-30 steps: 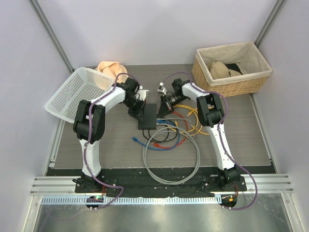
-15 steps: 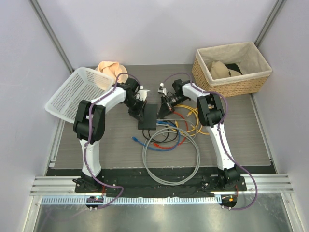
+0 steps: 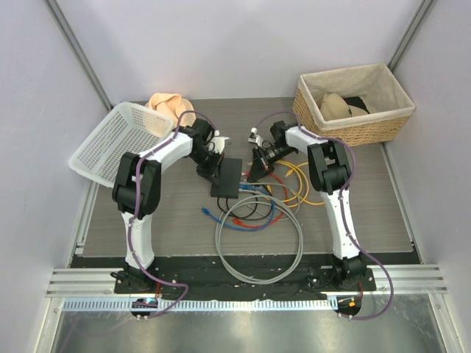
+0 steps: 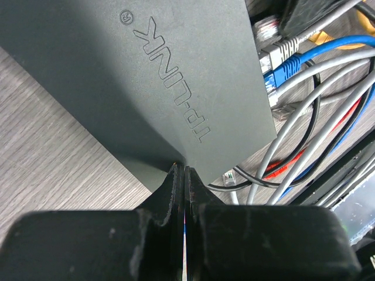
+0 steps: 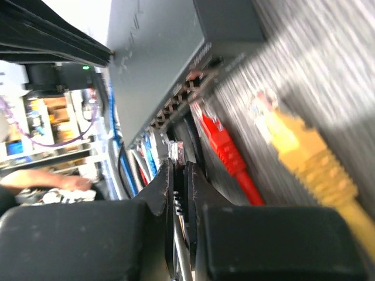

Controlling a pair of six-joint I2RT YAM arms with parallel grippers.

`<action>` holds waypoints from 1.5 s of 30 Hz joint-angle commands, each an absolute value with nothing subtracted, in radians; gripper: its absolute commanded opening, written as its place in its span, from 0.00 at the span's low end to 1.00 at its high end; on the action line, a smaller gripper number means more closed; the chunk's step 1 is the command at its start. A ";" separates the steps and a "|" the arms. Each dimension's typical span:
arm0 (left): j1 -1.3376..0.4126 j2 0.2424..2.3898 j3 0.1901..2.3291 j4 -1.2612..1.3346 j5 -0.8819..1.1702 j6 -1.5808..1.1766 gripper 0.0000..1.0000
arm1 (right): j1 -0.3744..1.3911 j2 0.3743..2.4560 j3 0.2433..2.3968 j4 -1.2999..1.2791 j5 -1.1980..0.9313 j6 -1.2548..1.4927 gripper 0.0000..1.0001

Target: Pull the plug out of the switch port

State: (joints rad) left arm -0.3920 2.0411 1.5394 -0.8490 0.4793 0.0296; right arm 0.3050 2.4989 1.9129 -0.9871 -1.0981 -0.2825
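Note:
The black switch (image 3: 226, 176) lies flat at mid-table, its port row facing right. My left gripper (image 4: 180, 168) is shut with nothing in it, its tips pressed on the near edge of the switch (image 4: 146, 76). My right gripper (image 5: 179, 167) is shut on a plug (image 5: 177, 153), whose clear tip pokes out past the fingers, just off the switch's port row (image 5: 181, 93). In the top view the right gripper (image 3: 257, 168) sits a little right of the switch. Blue and grey plugs (image 4: 287, 67) remain in other ports.
Loose red (image 5: 225, 146) and yellow (image 5: 304, 152) plugs lie on the table beside the ports. A grey cable coil (image 3: 257, 250) lies in front of the switch. A wicker basket (image 3: 353, 103) stands back right, a white mesh basket (image 3: 110, 140) back left.
My right gripper has drawn to the right, away from the switch, with the plug in it, and the cables shifted with it. The left gripper has stayed on the switch.

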 commanded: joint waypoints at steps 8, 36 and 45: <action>-0.402 2.098 1.578 -0.804 0.476 -0.021 0.00 | 0.219 2.278 1.850 -0.971 -0.680 -0.383 0.01; -0.397 2.037 1.632 -0.853 0.480 -0.020 0.00 | 0.249 2.010 1.766 -0.641 -0.267 -0.273 0.47; -0.385 2.020 1.666 -0.911 0.489 -0.009 0.00 | 0.281 2.074 1.742 -0.672 -0.834 -0.223 0.73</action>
State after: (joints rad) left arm -0.3958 2.0735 1.6348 -0.8707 0.4862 -0.0257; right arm 0.2474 2.0399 1.7142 -0.6365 -0.5034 -0.2764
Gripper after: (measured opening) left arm 0.015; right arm 0.750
